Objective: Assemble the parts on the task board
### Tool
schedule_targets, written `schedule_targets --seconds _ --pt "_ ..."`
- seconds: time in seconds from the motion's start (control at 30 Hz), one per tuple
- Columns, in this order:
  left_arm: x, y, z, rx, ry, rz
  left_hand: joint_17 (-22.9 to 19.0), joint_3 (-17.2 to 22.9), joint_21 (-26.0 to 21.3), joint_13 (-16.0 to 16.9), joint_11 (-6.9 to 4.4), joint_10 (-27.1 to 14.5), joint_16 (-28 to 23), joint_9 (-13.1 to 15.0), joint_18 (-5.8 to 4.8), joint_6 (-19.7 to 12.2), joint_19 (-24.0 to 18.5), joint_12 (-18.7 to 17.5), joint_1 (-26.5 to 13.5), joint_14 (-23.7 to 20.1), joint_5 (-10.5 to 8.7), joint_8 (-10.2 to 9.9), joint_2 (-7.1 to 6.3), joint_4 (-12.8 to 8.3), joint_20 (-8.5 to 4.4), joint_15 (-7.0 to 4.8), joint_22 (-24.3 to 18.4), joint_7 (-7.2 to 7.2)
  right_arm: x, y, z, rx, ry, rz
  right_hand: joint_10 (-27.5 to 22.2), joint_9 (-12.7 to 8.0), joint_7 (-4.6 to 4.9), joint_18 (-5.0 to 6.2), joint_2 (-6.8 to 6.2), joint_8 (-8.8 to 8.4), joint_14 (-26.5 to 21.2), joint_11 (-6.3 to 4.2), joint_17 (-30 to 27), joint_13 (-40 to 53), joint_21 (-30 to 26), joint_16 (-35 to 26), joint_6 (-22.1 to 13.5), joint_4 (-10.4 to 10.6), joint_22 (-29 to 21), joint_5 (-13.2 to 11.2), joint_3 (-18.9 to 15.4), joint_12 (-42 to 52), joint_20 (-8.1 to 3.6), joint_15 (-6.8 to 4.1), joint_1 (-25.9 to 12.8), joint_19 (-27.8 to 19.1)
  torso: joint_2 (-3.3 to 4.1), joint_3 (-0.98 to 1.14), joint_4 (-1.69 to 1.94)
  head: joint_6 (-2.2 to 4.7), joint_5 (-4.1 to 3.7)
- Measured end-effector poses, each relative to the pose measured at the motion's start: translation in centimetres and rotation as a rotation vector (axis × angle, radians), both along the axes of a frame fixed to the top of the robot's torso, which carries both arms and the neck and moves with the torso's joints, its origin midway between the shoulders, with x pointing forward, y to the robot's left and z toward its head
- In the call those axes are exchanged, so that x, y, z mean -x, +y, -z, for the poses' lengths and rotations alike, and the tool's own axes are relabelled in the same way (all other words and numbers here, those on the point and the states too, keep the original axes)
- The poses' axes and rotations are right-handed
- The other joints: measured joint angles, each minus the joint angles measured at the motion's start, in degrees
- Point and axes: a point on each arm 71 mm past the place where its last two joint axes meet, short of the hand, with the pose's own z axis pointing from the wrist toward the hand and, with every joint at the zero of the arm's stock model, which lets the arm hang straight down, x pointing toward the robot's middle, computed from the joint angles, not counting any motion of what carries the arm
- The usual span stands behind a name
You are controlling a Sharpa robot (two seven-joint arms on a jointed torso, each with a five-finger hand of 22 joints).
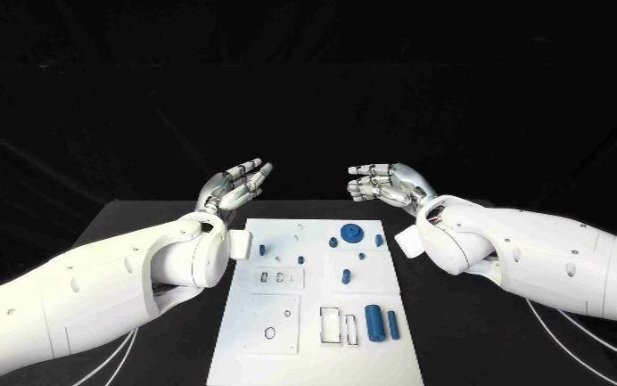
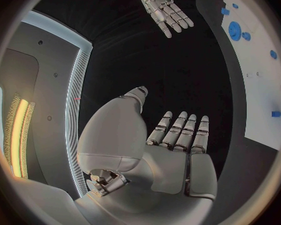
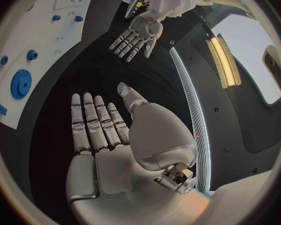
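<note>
Left hand and right hand both hover empty with fingers apart beyond the far edge of the task board, presumably a ready pose; blue parts lie untouched on it, mid-worktop.

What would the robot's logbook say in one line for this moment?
left hand: open, raised | right hand: open, raised | task board: untouched | blue parts: lying on board

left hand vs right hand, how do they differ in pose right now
In the head view the left hand has its fingers stretched out, and the right hand has its fingers stretched out too. The left hand is toward the task board's left side, the right hand toward its right. Both hold nothing.
</note>
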Motion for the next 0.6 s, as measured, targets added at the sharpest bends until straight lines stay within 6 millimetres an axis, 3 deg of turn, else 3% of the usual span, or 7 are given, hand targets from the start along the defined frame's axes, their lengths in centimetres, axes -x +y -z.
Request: schedule_targets --seconds 0.17,0.23,0.33,0.37,0.47,0.53,0.6 --pt "0.4 0.2 -0.4 0.008 -0.014 0.004 0.69 0.68 2.61 0.33 -0.32 7.81 1.43 0.49 0.37 7.61 7.52 0.16 1.05 10.46 0.0 1.09 -0.19 -0.04 -0.16 -0.88 1.11 0.61 0.1 0.4 -0.7 0.113 -0.091 -0.055 6.72 0.1 1.15 0.88 -0.09 0.44 7.81 -1.05 0.21 0.11 2.69 0.33 7.21 -2.05 0.81 0.0 2.05 0.0 -0.8 -1.51 0.67 5.52 0.38 0.04 -0.03 -0.13 -0.07" --pt "0.4 0.3 -0.7 0.011 -0.019 0.004 1.11 1.01 3.44 0.81 -1.15 14.2 2.5 1.03 0.37 13.71 10.09 1.16 1.46 16.61 0.0 2.27 0.23 -0.22 -0.22 -1.73 1.37 1.3 -0.1 0.5 -1.2 0.156 -0.125 -0.073 8.8 0.16 1.5 0.87 -0.37 0.44 10.46 -1.48 0.36 0.12 3.71 0.77 9.2 -2.71 1.13 0.0 2.71 0.0 -1.26 -2.14 0.96 7.38 0.62 0.08 0.01 -0.14 -0.13" --pt "0.6 0.4 -0.9 0.018 -0.022 0.009 1.5 1.16 5.92 1.14 -2.21 22.47 3.76 1.43 2.58 20.9 17.34 2.14 2.26 24.74 0.0 3.31 0.44 -0.37 -0.3 -2.96 2.29 2.44 -0.2 0.6 -1.9 0.239 -0.173 -0.102 12.17 0.27 2.16 0.87 -0.83 0.59 15.17 -2.35 0.85 0.32 5.81 1.62 11.94 -3.62 1.95 0.0 3.62 0.0 -2.42 -3.48 0.88 10.61 1.09 0.15 0.12 -0.18 -0.25" --pt "0.7 0.4 -1.1 0.022 -0.024 0.013 1.56 1.16 6.62 1.21 -2.55 24.09 4.04 1.54 2.62 23.06 19.19 2.33 2.27 26.29 0.0 3.6 0.44 -0.37 -0.34 -3.31 2.53 2.83 -0.3 0.7 -2.1 0.275 -0.188 -0.114 13.33 0.27 2.41 0.88 -1.17 0.73 16.87 -2.7 1.08 0.33 6.64 2.02 12.84 -3.87 2.33 0.0 3.87 0.0 -2.93 -3.98 0.77 11.74 1.24 0.18 0.14 -0.15 -0.27" --pt "0.9 0.4 -1.5 0.03 -0.029 0.023 1.57 1.31 7.5 1.22 -3.26 27.2 4.08 1.57 3.61 26.3 21.53 2.7 2.91 29.23 0.0 3.73 0.57 -0.52 -0.37 -4.12 2.62 3.94 -0.4 0.8 -2.4 0.359 -0.218 -0.139 16.56 0.42 2.46 0.87 -2.08 0.87 21.52 -3.65 1.93 0.55 9.24 3.27 15.27 -4.46 3.56 0.01 4.53 0.0 -4.33 -5.41 0.35 14.69 1.79 0.29 0.26 -0.02 -0.36" --pt "1.1 0.4 -1.9 0.036 -0.032 0.033 1.57 1.31 8.28 1.21 -3.61 28.57 4.08 1.44 5.25 27.5 23.18 2.71 2.95 30.93 0.0 3.73 0.52 -0.52 -0.38 -4.49 2.7 4.35 -0.4 1.0 -2.6 0.429 -0.242 -0.158 18.53 0.58 1.97 0.88 -2.81 0.91 24.3 -4.28 2.71 0.67 11.16 4.39 16.79 -4.7 4.6 1.1 5.05 -0.03 -5.24 -6.32 0.4 16.26 2.24 0.35 0.36 0.12 -0.43" --pt "1.3 0.3 -2.2 0.042 -0.034 0.044 1.57 1.31 8.76 1.21 -3.85 29.19 4.08 1.27 5.28 28.01 24.35 2.71 2.95 31.79 0.0 3.49 0.52 -0.52 -0.41 -4.72 2.72 4.62 -0.4 1.2 -2.7 0.492 -0.262 -0.175 20.22 0.65 1.51 0.88 -3.47 1.11 26.89 -4.92 3.71 0.75 13.47 5.96 18.25 -4.79 5.96 2.37 5.45 -0.45 -6.35 -7.19 0.27 17.37 2.62 0.4 0.46 0.26 -0.53"
